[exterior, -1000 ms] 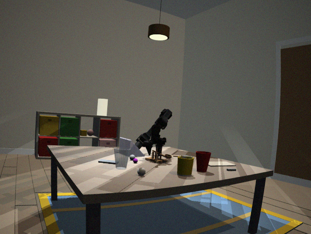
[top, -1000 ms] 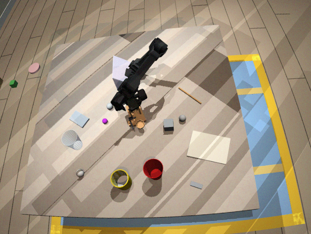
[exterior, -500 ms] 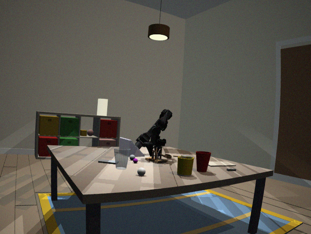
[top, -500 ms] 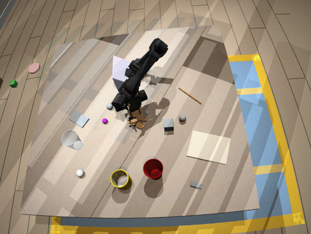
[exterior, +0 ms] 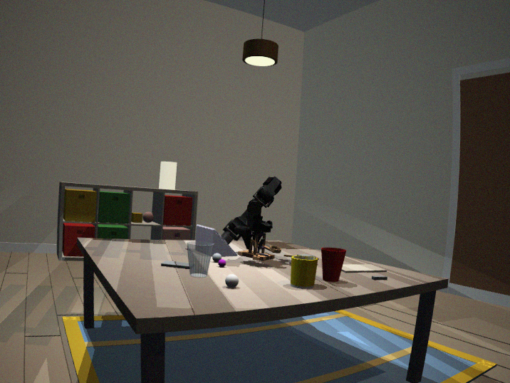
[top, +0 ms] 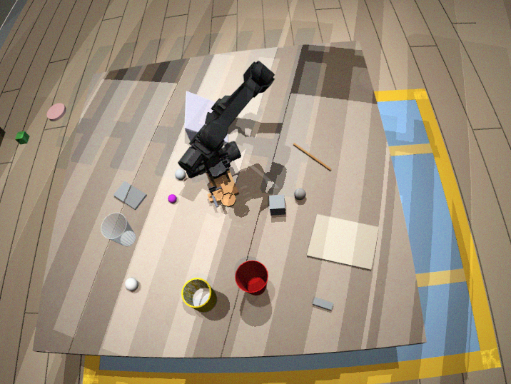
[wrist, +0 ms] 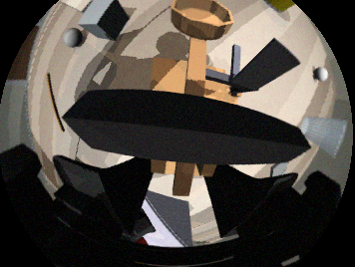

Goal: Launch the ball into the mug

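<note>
The orange wooden catapult [top: 228, 199] [exterior: 261, 256] [wrist: 196, 65] stands mid-table, its round cup towards the mugs. No ball shows in the cup. My gripper [top: 219, 175] [exterior: 258, 239] [wrist: 179, 153] is shut on the catapult's rear part, over its base; a black crossbar hides part of this in the wrist view. The yellow mug [top: 189, 290] [exterior: 303, 272] [wrist: 280, 4] stands upright near the front edge. A small purple ball [top: 172, 198] [exterior: 221, 263] lies left of the catapult in the top view.
A red cup [top: 252, 272] [exterior: 332, 263] stands right of the yellow mug. A clear cup [top: 114, 226] [exterior: 199, 259] is at the left. A white ball [top: 131, 284], pale grey ball [top: 180, 174], grey ball [top: 300, 193] and grey block [top: 277, 204] lie about. A lilac wedge [top: 195, 108] stands behind.
</note>
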### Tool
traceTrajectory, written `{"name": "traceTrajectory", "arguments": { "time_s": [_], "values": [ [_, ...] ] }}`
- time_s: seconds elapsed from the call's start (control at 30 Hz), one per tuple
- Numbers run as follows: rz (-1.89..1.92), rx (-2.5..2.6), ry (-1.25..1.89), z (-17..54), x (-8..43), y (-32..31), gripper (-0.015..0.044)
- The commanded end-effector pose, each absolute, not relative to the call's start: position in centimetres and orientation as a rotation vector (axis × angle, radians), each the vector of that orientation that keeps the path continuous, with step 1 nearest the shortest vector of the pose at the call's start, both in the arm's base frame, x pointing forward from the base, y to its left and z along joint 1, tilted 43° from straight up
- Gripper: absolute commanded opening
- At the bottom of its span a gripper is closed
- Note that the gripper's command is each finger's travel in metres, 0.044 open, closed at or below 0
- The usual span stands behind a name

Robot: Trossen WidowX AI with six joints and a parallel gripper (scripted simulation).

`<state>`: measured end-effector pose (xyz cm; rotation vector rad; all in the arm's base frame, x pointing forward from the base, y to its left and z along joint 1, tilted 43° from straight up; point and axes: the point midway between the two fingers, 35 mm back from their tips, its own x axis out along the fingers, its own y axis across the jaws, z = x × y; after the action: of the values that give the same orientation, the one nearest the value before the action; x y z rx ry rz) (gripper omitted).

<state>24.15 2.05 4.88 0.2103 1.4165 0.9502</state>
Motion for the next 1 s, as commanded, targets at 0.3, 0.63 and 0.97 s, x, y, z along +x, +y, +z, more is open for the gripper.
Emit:
{"name": "traceTrajectory", "arguments": {
  "time_s": [0.3, 0.63, 0.97],
  "values": [
    [1.105, 0.006, 1.260, 6.2, 27.2, 0.6, 0.0000],
    [1.307, -0.250, 1.056, 5.5, 30.8, 0.5, 0.0000],
    [1.456, -0.466, 0.864, 4.2, 34.7, 0.2, 0.0000]
  ]
}}
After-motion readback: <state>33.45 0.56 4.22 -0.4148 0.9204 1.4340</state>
